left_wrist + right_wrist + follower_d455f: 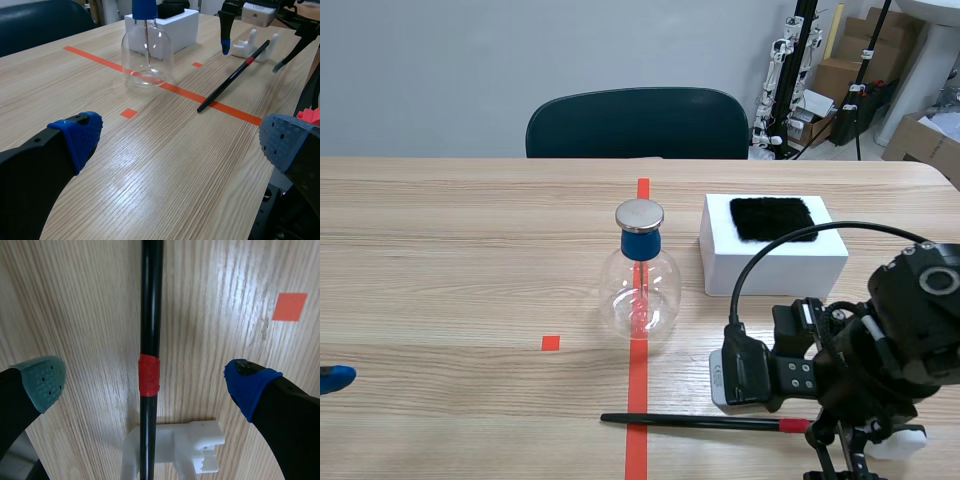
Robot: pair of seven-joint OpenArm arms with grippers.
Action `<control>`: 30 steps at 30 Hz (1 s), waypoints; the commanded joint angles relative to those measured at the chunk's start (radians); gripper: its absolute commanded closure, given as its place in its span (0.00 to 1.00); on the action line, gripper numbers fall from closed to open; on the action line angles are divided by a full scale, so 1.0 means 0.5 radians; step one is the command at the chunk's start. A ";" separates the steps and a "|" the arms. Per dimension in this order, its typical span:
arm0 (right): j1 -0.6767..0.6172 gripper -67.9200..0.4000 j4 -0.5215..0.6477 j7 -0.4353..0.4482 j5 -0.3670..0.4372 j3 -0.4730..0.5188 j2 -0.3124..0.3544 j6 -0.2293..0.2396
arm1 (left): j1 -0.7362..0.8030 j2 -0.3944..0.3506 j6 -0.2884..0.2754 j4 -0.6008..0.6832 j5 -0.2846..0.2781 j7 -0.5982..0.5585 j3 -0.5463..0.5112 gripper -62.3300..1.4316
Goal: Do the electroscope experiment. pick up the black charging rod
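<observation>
Pick-up not yet made. The black charging rod (151,315) lies flat near the desk's (440,260) near edge, one end resting in a white cradle (175,445). The right pincer (145,381) is spread wide and empty, and the rod's red band (149,375) is straddled by its fingers.
</observation>
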 commanded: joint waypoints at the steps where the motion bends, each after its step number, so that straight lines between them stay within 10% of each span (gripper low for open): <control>1: 0.078 0.00 -0.021 0.009 0.016 -0.062 0.022 -0.005 | -0.006 0.010 -0.011 0.023 -0.020 -0.092 0.019 0.00; 30: 0.240 0.00 -0.075 0.040 0.092 -0.224 0.072 -0.060 | -0.041 0.062 0.143 -0.121 -0.201 -0.092 0.103 0.00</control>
